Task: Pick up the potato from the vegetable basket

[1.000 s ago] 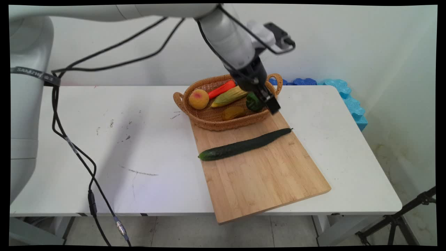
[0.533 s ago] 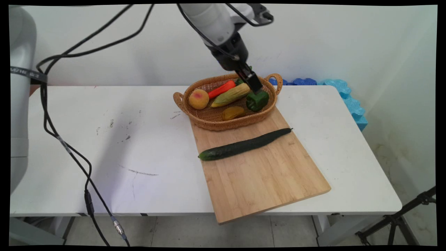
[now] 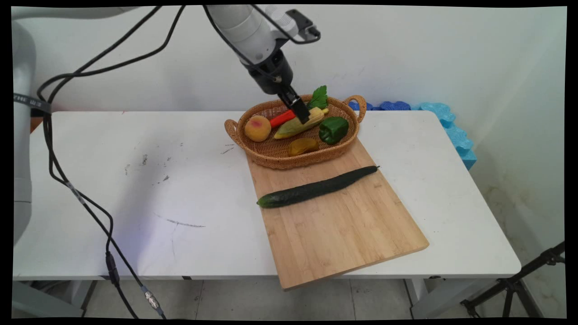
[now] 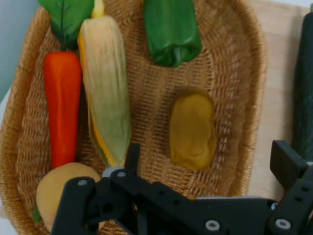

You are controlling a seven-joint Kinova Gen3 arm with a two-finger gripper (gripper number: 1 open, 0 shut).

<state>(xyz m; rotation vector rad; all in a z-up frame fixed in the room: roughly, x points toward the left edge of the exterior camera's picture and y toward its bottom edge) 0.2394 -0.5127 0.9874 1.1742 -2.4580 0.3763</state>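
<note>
Cutting board (image 3: 336,216): nearest item; a bamboo slab lying at a slant on the white table (image 3: 135,189), its near corner overhanging the table's front edge.
Cucumber (image 3: 316,188): lies diagonally across the far half of the board, clear of my pincer.
Basket (image 3: 266,155): oval wicker, two handles, its near side resting on the board's far end.
Basket contents: a peach (image 3: 257,128) at the left end, an ochre potato-like piece (image 3: 302,146) at the near side, a green pepper (image 3: 333,129) at the right, then a husked corn cob (image 3: 295,126) and a carrot (image 3: 282,118) with green leaves side by side at the far side.
My pincer (image 4: 208,164): empty and spread wide, holding nothing; it hangs above the basket, over the corn and carrot, touching neither.
Behind the table: blue foam pieces (image 3: 445,124) against the wall.
</note>
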